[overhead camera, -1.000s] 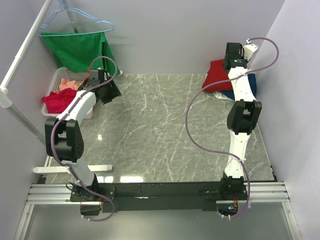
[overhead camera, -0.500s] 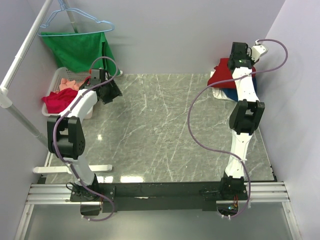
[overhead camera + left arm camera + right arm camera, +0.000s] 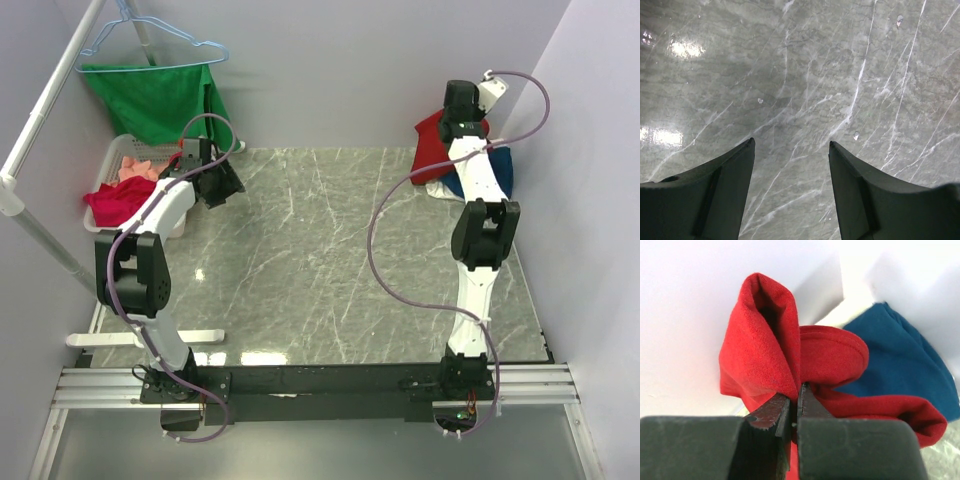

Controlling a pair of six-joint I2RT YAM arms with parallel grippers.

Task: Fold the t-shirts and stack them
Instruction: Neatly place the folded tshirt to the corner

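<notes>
While the left arm has sat put for the last half second, your right arm has moved. Top view first. The right gripper has swung back left from its position half a second ago and sits over the far-right corner of the table. The deep-red t-shirt bunches under it, drawn further left than before. The dark blue t-shirt lies just right of the arm, and the white t-shirt peeks out below the red. You can't read the fingers from here.

The left gripper hovers over the table's far-left edge, beside the white basket. The crimson t-shirt and the salmon-pink t-shirt are in the basket. The green garment hangs behind it on the light-blue wire hanger.

Left wrist view: the left gripper has its fingers spread well apart with nothing between them, only bare marble table below.

Right wrist view: the right gripper is pinched closed on a fold of the deep-red t-shirt. The cloth stands up in a loop above the tips and trails off right. The dark blue t-shirt lies behind it on the right, touching the red.
</notes>
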